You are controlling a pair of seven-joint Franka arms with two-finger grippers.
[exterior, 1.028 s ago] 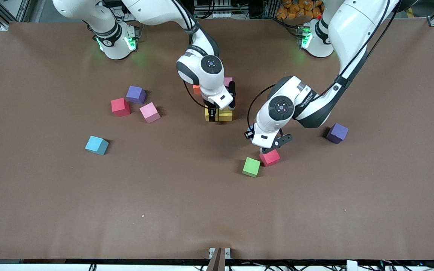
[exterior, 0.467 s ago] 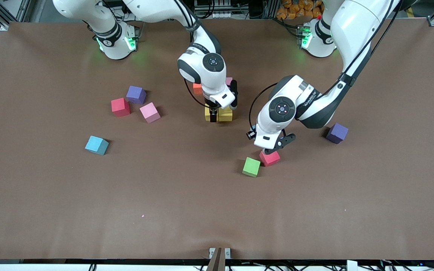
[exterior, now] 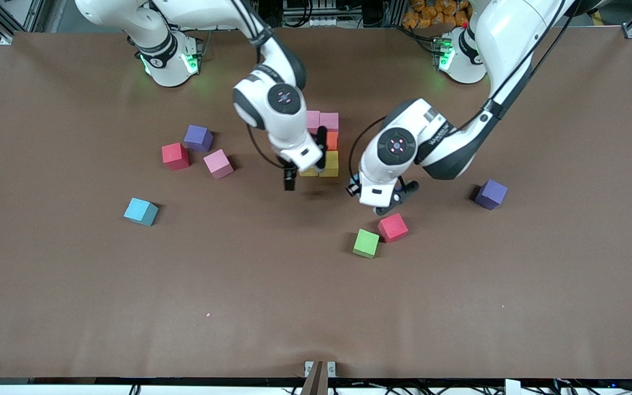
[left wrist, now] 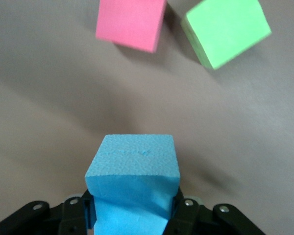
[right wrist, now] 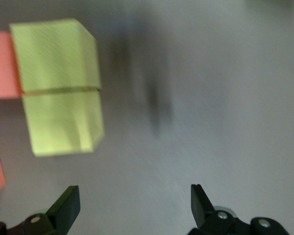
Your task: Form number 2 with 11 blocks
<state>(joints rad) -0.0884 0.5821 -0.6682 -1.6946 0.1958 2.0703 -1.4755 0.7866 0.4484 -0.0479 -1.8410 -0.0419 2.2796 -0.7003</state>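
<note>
Toward the right arm's end of the bench (exterior: 74,285) lie a light blue cube (exterior: 141,211), a red cube (exterior: 175,156), a purple cube (exterior: 198,137) and a pink cube (exterior: 218,163). At mid-bench the right hand (exterior: 289,182), fingers spread and empty, hangs beside the partial number 2 (exterior: 324,144) of pink, orange and yellow cubes. The left hand (left wrist: 137,215) grips a second light blue cube (left wrist: 133,182) above a green cube (exterior: 366,243) and a second red cube (exterior: 392,227).

orange block (right wrist: 1,66) cut by frame edge, yellow blocks (right wrist: 59,88) blurred
</note>
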